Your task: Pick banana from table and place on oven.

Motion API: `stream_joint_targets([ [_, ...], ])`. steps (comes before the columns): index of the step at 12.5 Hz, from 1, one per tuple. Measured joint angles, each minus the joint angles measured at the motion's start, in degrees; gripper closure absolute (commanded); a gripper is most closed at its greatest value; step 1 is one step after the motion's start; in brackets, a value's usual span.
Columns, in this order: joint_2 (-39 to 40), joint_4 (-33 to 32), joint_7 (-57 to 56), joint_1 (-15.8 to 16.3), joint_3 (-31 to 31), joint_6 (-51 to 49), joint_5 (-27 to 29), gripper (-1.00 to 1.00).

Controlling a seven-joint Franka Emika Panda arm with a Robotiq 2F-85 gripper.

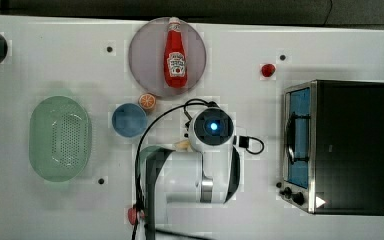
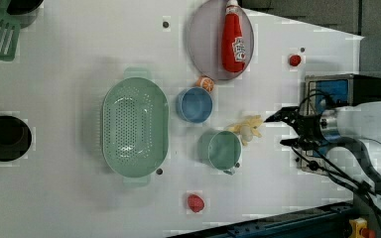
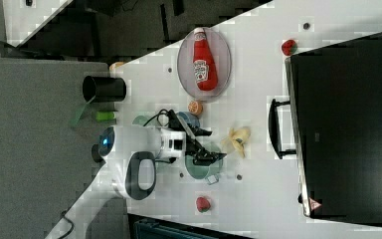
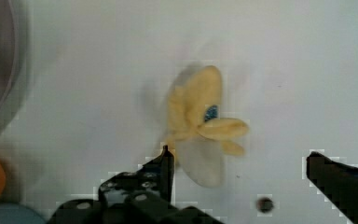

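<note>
**Peeled toy banana under spread fingers**

The banana (image 4: 200, 126) is pale yellow with cream peel lobes splayed outward, lying on the white table (image 2: 69, 198) just beside the green cup (image 2: 224, 148). The gripper (image 4: 237, 163) hangs above it, fingers wide apart, holding nothing. The oven (image 1: 350, 147) stands at the top view's right.

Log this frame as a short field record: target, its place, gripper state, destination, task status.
target: banana
place: lying on the table, beside the green cup
gripper: gripper open, above the banana, nothing held
destination: oven, nothing on its black top, door shut
nearby: orange slice, blue bowl
status: banana not yet grasped
</note>
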Motion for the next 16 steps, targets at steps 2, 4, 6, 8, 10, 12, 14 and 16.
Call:
stream_joint_targets([
  [2,2.94,0.67,0.07,-0.21,-0.09,3.13,-1.04,-1.0],
  [4,5.17,0.22,0.07,-0.31,0.12,6.41,-0.8,-1.0],
  [6,7.41,0.11,0.09,-0.28,1.1,7.55,-0.5,-1.0],
  [8,9.49,0.0,0.1,-0.05,2.25,10.71,0.67,-0.92],
  [10,10.82,-0.9,0.1,1.08,2.18,14.58,0.21,-0.43],
  [12,12.41,-1.12,0.1,1.49,2.67,15.69,0.38,0.06],
  [14,13.0,-2.01,0.31,1.9,2.44,16.59,0.64,0.5],
  [16,12.69,-2.13,0.24,1.16,2.56,16.76,-0.48,0.58],
])
